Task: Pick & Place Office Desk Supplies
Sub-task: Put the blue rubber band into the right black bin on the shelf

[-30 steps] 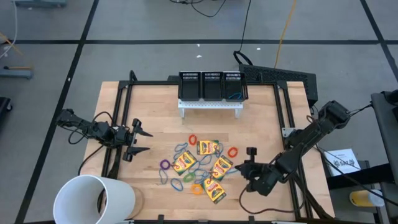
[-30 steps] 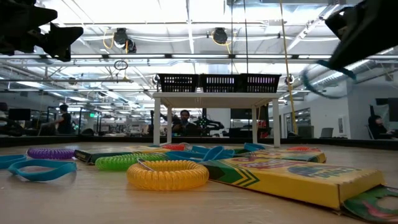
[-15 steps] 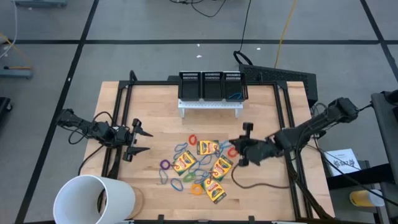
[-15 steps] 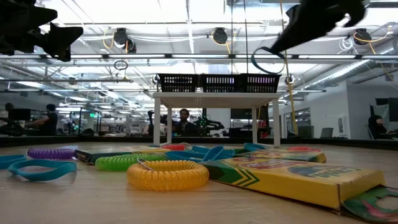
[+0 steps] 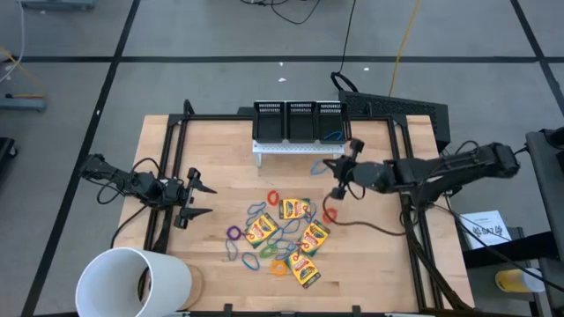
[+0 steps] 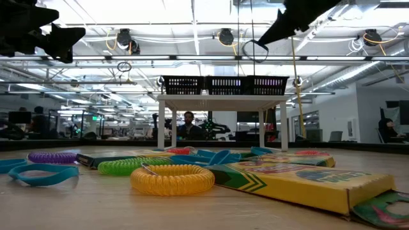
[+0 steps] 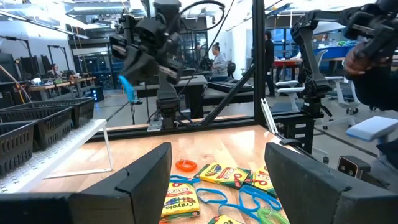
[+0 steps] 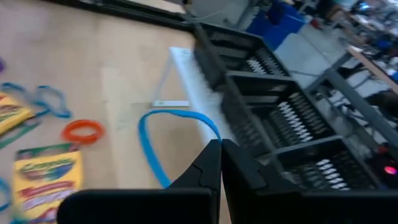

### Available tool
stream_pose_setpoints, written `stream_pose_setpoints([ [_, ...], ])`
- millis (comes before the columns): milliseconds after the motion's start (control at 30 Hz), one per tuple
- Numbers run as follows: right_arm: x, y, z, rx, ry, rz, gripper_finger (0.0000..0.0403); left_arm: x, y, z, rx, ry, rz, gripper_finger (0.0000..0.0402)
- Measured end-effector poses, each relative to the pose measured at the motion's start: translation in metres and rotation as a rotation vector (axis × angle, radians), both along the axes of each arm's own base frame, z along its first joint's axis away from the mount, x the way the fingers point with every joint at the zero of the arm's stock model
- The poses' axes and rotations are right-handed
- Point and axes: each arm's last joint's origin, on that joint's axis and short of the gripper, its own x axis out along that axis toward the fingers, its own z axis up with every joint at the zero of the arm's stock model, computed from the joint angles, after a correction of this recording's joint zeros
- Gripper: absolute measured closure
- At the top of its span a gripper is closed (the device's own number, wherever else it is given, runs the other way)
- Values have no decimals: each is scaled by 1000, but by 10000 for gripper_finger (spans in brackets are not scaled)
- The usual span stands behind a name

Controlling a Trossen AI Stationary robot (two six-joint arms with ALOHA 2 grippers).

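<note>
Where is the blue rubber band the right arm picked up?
The blue rubber band hangs from the shut right end effector, beside the white shelf under the black mesh bins.

You're looking level across the tabletop. Foreground: yellow coil band [image 6: 172,179] lies flat, w/ a green coil band [image 6: 124,167] just behind it and a purple one [image 6: 52,157] farther left; blue loops [image 6: 39,173] at far left. A yellow-and-green crayon box [image 6: 307,183] lies flat at right. Mid-distance: white stand [image 6: 203,102] carrying three black mesh bins [image 6: 223,84] in a row. Upper right: right gripper [image 6: 276,33], fingers closed, pinches a thin dark-looking loop [image 6: 254,51] that hangs above the bins. Upper left: left gripper [image 6: 61,37], raised.
</note>
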Motion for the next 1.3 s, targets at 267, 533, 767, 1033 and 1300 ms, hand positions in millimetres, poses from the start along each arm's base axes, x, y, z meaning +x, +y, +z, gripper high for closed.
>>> stream_pose_setpoints([
  [267,1,-32,10,-52,-57,-109,403,0,0,0,0,0,0,133],
  [533,-5,-73,15,-118,-63,-258,403,0,0,0,0,0,0,133],
  [767,-18,-108,14,-146,-14,-383,403,0,0,0,2,-1,0,133],
  [1033,-21,-122,10,-86,-26,-359,403,0,0,0,2,0,0,133],
  [1300,-21,-123,10,-85,-31,-364,399,0,0,0,2,-1,0,133],
])
